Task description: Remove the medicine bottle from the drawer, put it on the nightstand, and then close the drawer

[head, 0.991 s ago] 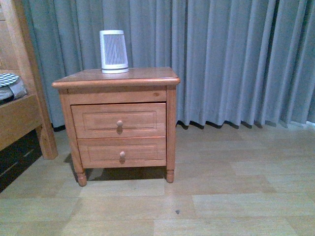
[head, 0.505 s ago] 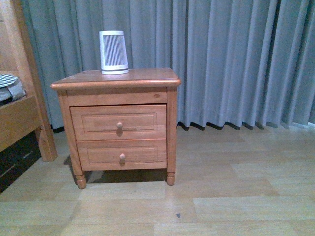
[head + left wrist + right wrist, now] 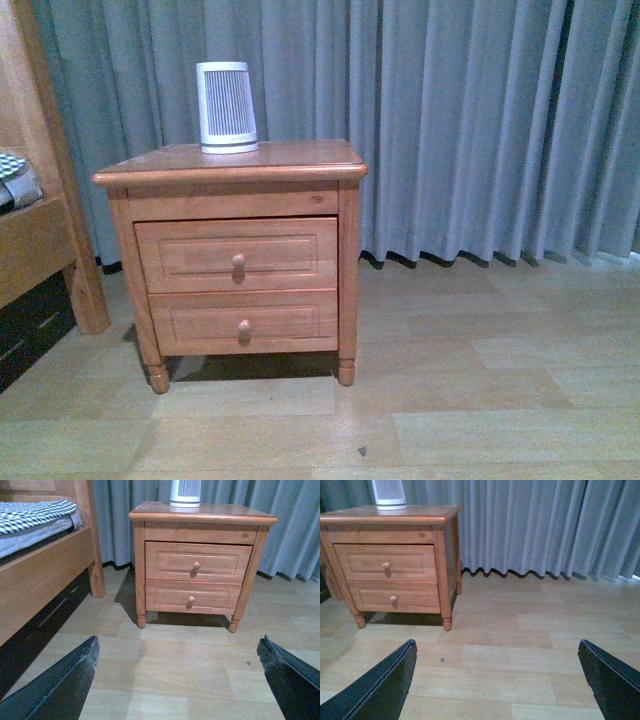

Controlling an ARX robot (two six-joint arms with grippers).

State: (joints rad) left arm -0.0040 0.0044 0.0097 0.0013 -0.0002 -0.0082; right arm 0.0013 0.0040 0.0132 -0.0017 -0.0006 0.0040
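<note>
The reddish-brown nightstand (image 3: 230, 165) stands on the wood floor left of centre in the front view, also in the left wrist view (image 3: 200, 515) and right wrist view (image 3: 390, 515). Its upper drawer (image 3: 237, 254) with a round knob is fully shut; the same drawer shows from both wrists (image 3: 197, 561) (image 3: 385, 562). The medicine bottle is hidden. Neither arm shows in the front view. My left gripper (image 3: 177, 650) is open over bare floor, well short of the nightstand. My right gripper (image 3: 495, 652) is open too, nothing between its fingers.
A white-grey ribbed device (image 3: 226, 107) stands on the nightstand's top. The shallower lower drawer (image 3: 243, 322) is shut. A wooden bed frame (image 3: 45, 575) with checked bedding lies left of the nightstand. Grey curtains (image 3: 470, 120) hang behind, wood floor (image 3: 480, 380) stretches to the right.
The nightstand has grown slightly larger and slid a little left in the front view, so the robot's body has moved closer. Both drawers remain shut.
</note>
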